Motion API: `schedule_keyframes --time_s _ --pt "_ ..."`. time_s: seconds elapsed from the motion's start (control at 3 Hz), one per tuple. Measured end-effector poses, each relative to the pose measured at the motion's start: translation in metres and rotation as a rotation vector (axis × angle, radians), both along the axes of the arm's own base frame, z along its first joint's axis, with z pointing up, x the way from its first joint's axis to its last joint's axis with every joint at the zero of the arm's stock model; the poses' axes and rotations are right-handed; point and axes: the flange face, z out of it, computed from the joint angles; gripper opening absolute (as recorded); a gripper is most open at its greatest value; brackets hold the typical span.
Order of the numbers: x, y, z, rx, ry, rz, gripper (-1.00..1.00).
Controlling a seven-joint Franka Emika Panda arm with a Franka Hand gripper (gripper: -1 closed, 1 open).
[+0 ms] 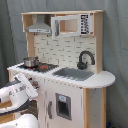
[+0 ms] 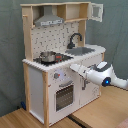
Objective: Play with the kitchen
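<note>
Nearing kitchen (image 2: 55,75) front edge, arm (image 2: 102,75)

White-and-wood kitchen (image 1: 75,95) (image 2: 37,82), upright (pot on hob)

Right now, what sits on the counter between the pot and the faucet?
Only the grey sink, between the pot and the faucet; visible in both exterior views.
</note>
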Motion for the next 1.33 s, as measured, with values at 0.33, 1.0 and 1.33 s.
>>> schedule_keyframes --time_s 0.33,1.0,1.33 --pt "0.0003 -0.0059 0.0005 -0.015 0.007 -0.001 -1.0" --pt "0.0006 -0.0055 0.0004 -0.234 0.031 0.01 -1.0" --pt "0.0006 -0.0054 0.0004 -0.343 0.041 0.013 -1.0"
